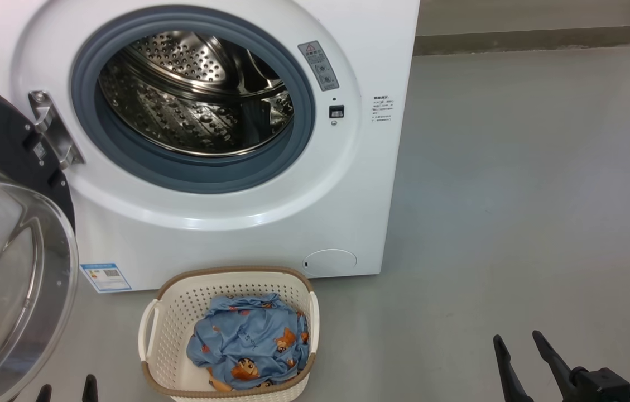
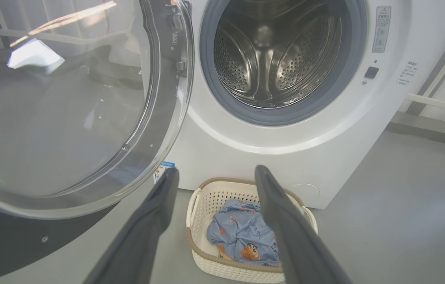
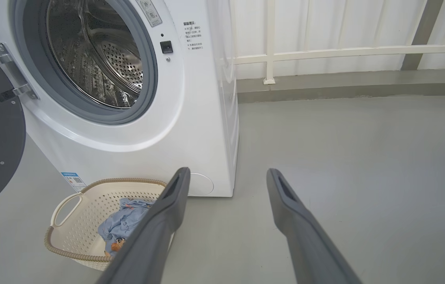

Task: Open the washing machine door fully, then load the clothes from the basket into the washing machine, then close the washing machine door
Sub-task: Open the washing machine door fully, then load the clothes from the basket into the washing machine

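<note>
Spread wide, gripping nothing: left claw [image 2: 216,170] and right claw [image 3: 227,171]. Just past left tips, lower down, basket [image 2: 212,197] holding clothes [image 2: 238,232]; low left of right claw. Beyond, washing machine [image 2: 246,150], door [image 2: 68,118] swung open, left of left claw.

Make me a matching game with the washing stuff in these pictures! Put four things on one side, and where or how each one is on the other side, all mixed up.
Things:
1. washing machine door
2. clothes
3. basket
4. drum

Where or how:
A. standing on the grey floor
B. shiny steel, nothing inside
C. swung open, at the left
D. bundled inside the basket

Right pairs: 1-C, 2-D, 3-A, 4-B.
</note>
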